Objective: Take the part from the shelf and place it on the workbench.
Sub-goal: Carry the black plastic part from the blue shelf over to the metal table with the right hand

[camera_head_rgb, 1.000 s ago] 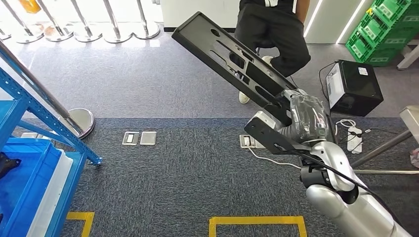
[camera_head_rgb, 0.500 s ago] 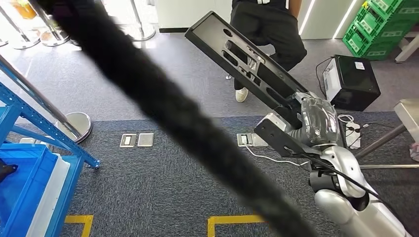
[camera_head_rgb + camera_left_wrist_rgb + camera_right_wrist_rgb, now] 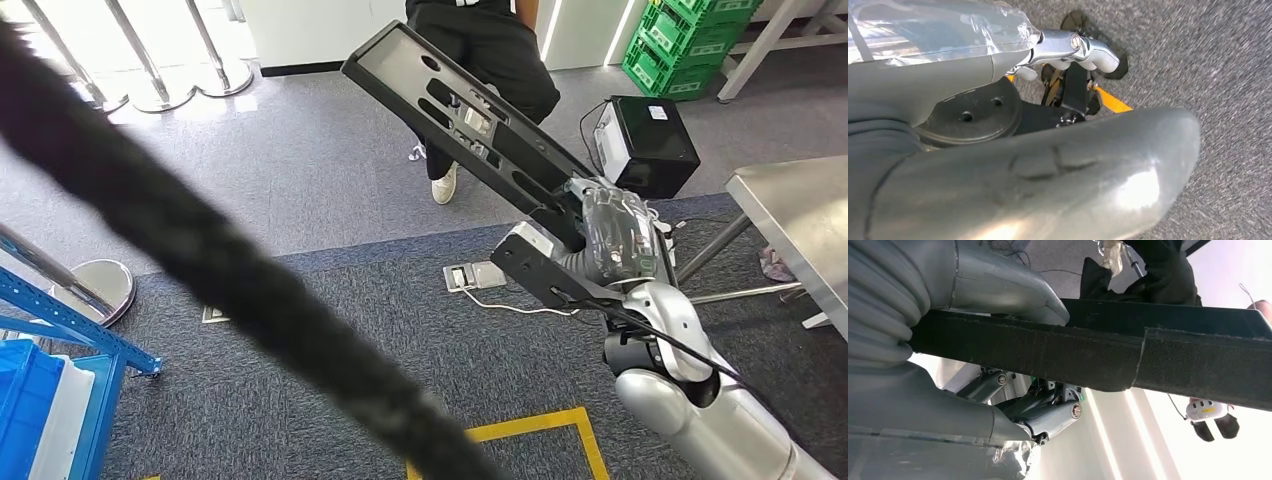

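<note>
- Black and long, the part [image 3: 470, 120] is a flat panel with cut-out slots, held up in the air over the carpet, slanting from the right hand [image 3: 610, 240] away toward a seated person [image 3: 480, 50].
- Judged by its look, the part is stiff and fairly light for its length, but held at one end it will lever hard on the wrist; a hold nearer the middle would steady it, and the far end needs room when it swings.
- From the head view, the right hand, wrapped in clear plastic, grips the near end of the part, its fingers closed round the edge.
- At the right wrist, the close view adds what the head view lacks: the thumb [image 3: 1008, 285] lies on one face of the part [image 3: 1098, 355], and a felt-like strip runs along its edge, which should help against slipping.
- Over the carpet and a yellow floor line [image 3: 1108, 100], the left wrist view shows the left hand [image 3: 1068, 47]; whether its fingers are spread or curled cannot be told, and nothing is seen in it.
- Nearest the head camera, a thick dark cable [image 3: 200, 250] crosses the picture, blurred.
- Further right, the steel tabletop [image 3: 800, 220] stands well apart from the part, so the placing is judged not yet begun.
- Beyond, a black box [image 3: 645, 145] sits on the floor, with green crates [image 3: 690, 50] behind it.
</note>
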